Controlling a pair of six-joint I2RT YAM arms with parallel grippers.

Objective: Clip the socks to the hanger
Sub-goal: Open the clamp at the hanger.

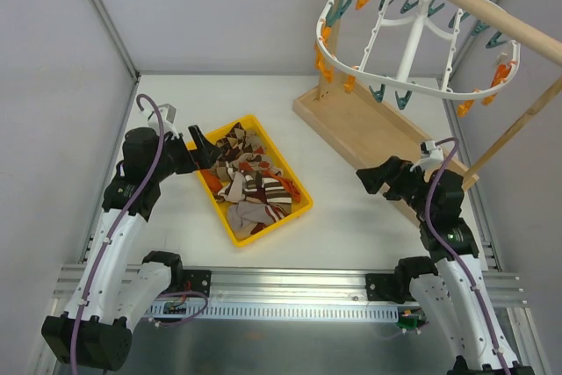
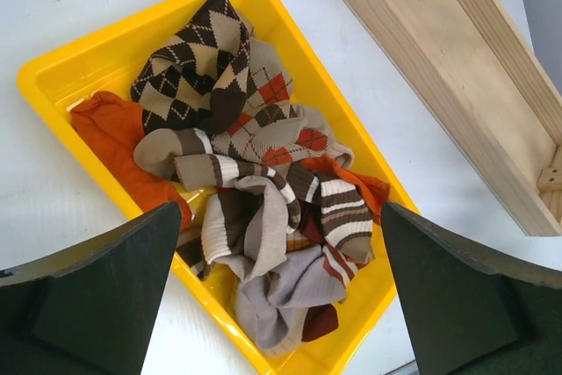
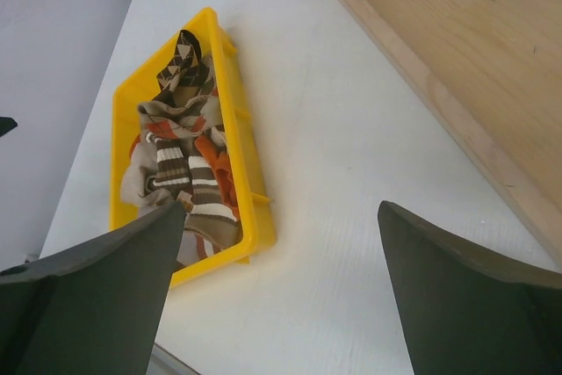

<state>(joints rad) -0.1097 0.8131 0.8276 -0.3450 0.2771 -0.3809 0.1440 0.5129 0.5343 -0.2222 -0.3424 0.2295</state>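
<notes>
**Left gripper over the sock pile, hanger far off to the right**

The left gripper (image 1: 207,148) is spread wide with nothing between its fingers. It hovers at the far-left edge of the yellow tray (image 2: 53,85) and points mostly sideways over it, tilted slightly down. In its wrist view the socks (image 1: 250,180) lie directly ahead, framed between the two fingers. They form a tangled heap of argyle, striped and orange pieces. The tray's long axis runs diagonally, from far-left to near-right across the worktop (image 1: 334,226).

The right gripper (image 1: 376,178) is also spread and empty. It sits well apart from the tray, near the wooden stand base (image 1: 369,125), facing the socks from the side.

The hanger (image 1: 407,52) hangs above that base at the far right, with no socks on its clips. The left arm is therefore better placed to pick, and the right arm is nearer the clips.
</notes>
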